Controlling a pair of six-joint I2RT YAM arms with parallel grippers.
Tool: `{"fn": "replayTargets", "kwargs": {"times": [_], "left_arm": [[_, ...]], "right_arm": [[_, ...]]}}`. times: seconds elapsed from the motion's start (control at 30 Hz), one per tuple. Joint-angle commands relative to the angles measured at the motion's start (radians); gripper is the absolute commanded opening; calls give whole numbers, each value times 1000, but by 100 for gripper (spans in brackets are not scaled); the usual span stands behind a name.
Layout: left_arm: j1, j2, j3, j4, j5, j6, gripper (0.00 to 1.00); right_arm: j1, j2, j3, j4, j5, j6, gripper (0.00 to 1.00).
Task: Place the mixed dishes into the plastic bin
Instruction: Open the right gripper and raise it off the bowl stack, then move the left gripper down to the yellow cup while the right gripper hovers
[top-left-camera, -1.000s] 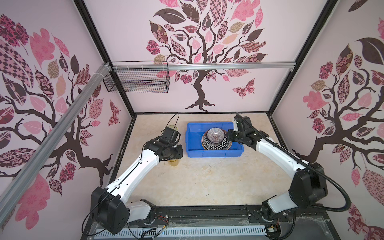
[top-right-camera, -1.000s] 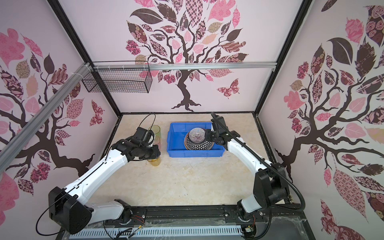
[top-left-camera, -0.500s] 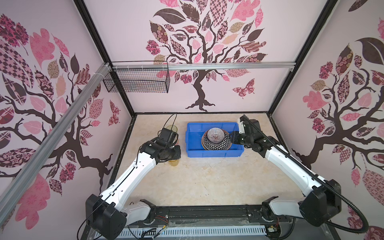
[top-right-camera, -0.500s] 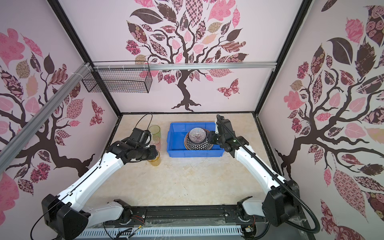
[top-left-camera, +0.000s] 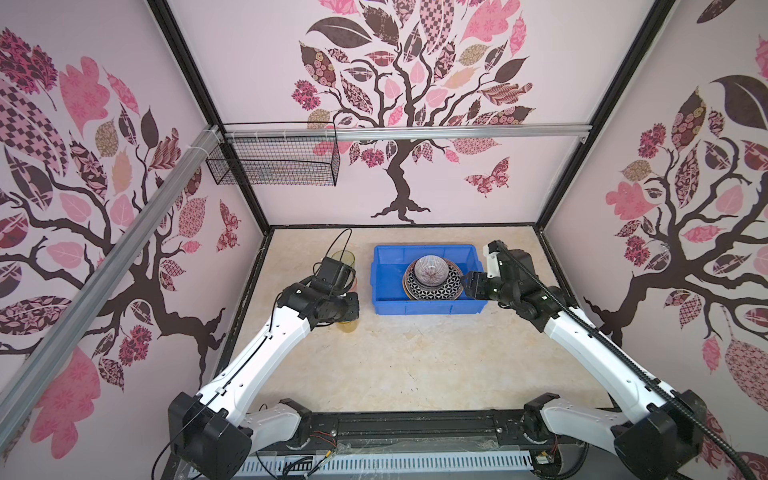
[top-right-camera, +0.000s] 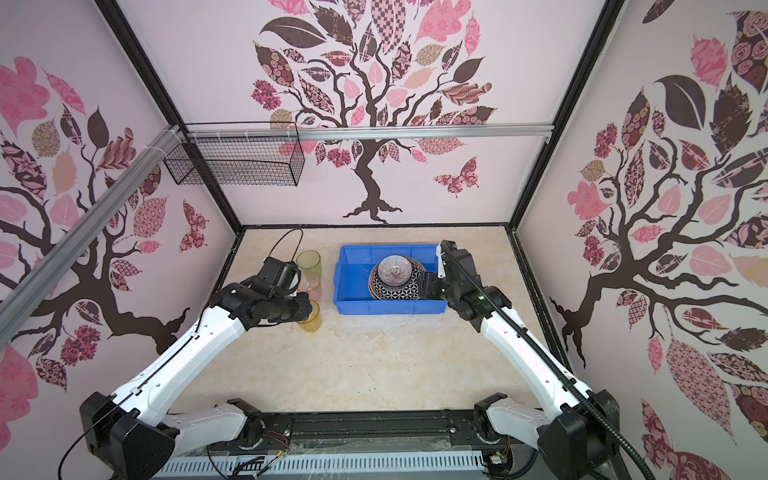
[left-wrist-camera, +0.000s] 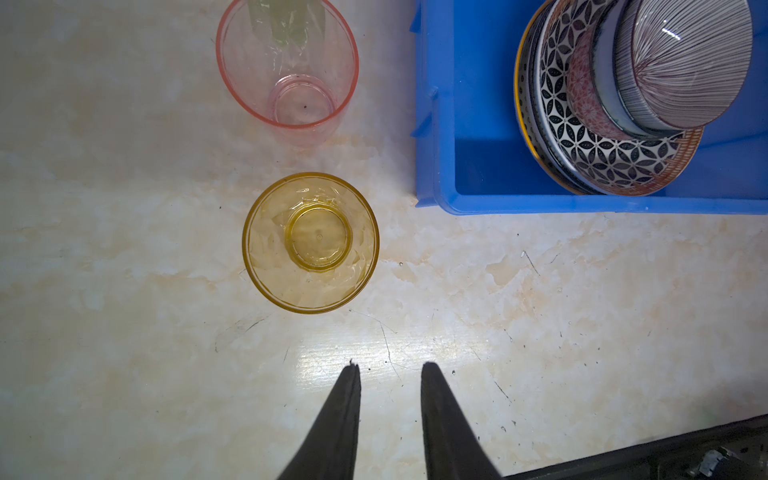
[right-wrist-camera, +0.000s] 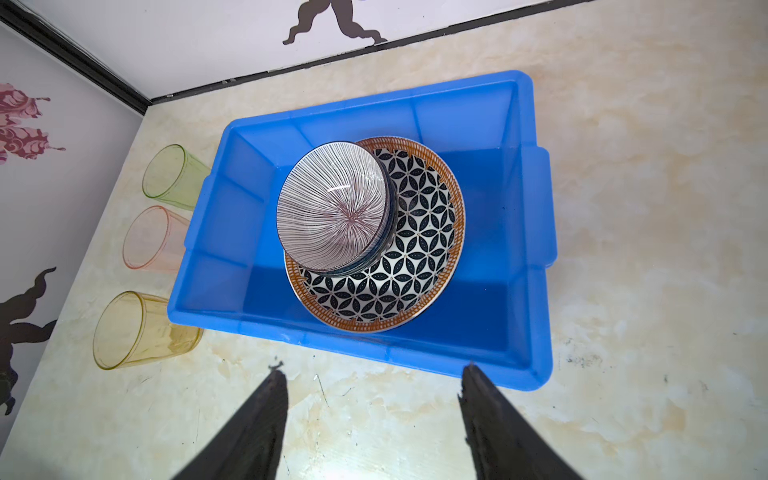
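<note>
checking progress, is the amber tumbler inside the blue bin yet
No, the amber tumbler stands on the table outside the blue bin.

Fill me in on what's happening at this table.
Dishes are being loaded into a blue bin. A stack of plates topped with bowls already sits inside. The right gripper hangs open and empty by the bin. A green cup, a pink cup and an amber cup stand outside on the table. The left gripper, slightly open and empty, hovers near the amber cup.
</note>
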Motion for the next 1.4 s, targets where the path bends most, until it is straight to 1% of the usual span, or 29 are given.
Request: {"fn": "replayTargets", "kwargs": {"times": [0.0, 0.23, 0.57, 0.77, 0.9, 1.03, 1.23, 1.37], "left_arm": [[5, -20, 4, -17, -26, -2, 29], [5, -32, 14, -38, -56, 4, 30], [5, -55, 11, -60, -95, 2, 31], [5, -55, 6, -98, -156, -1, 33], [12, -51, -10, -90, -179, -6, 34], [41, -39, -26, -76, -167, -9, 34], [149, -33, -71, -25, -74, -10, 34], [177, 0, -78, -6, -65, -3, 34]], "right_arm": [[-5, -42, 0, -11, 1, -12, 72], [-6, -73, -23, -11, 0, -18, 79], [-5, -125, -51, -13, 31, -21, 88], [-6, -141, -69, -11, 44, -20, 91], [-5, -144, -73, -8, 42, -20, 92], [-5, -145, -73, -8, 42, -27, 93], [-5, -142, -78, 1, 45, -32, 96], [-6, -130, -79, 13, 42, -26, 98]]}}
